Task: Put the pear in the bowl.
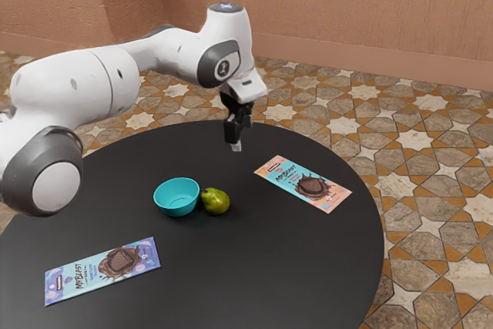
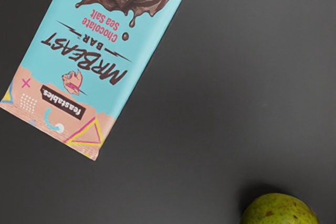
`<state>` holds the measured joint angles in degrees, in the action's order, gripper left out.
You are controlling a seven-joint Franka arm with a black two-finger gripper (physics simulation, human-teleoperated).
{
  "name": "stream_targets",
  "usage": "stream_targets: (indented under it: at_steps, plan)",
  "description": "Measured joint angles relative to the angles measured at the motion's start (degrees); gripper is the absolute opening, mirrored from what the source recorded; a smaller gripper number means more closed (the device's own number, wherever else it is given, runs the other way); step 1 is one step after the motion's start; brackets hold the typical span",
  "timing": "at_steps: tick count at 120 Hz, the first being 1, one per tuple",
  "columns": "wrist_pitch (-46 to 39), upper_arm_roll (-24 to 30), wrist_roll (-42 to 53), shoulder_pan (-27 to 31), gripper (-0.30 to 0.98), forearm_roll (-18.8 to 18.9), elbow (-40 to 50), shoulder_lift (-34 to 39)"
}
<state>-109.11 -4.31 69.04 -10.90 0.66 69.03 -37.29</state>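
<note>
In the exterior view, we see the pear (image 1: 217, 203) on the counter (image 1: 254, 267), outside the bowl (image 1: 177, 196) and right beside it, though we can't tell whether they touch. It is a glossy olive green, plump at one end, with its narrower end toward the bowl and a small bright highlight on its skin. The bowl is turquoise and upright. Our pincer (image 1: 237, 144) hangs above the counter at the end of our white arm (image 1: 115, 75); we can't tell whether it is released or clenched. The counter is round, black and smooth, with a pink-and-blue bar (image 1: 303, 184) toward the exterior view's right and a purple-and-blue bar (image 1: 102, 271) toward its left. Behind, the floor (image 1: 416, 140) is laid in brown stone, orange pieces and pale stars, under a rough terracotta wall (image 1: 347, 5) with a corner in it.

In the wrist view, we look down on part of the pear, its rounded green skin flecked with brown. The pink-and-blue bar lies flat, apart from the pear, with the counter's plain dark grey surface between them.
</note>
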Motion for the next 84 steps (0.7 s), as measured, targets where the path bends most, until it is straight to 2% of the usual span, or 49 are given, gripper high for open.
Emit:
stream_targets:
  at_steps: [12,29,38,60,84]
  plan:
    - [-2.0,-1.4,4.1,0.3,0.68,-2.4,1.5,-1.8]
    - [-4.0,-4.9,6.8,0.5,0.69,-9.5,3.7,-1.9]
    - [-4.0,-6.2,6.6,0.5,0.69,-11.8,4.8,-1.9]
    - [-2.6,-7.4,4.2,0.5,0.69,-12.5,7.7,-2.0]
    - [-1.1,-7.1,2.4,0.5,0.69,-11.3,8.8,-2.1]
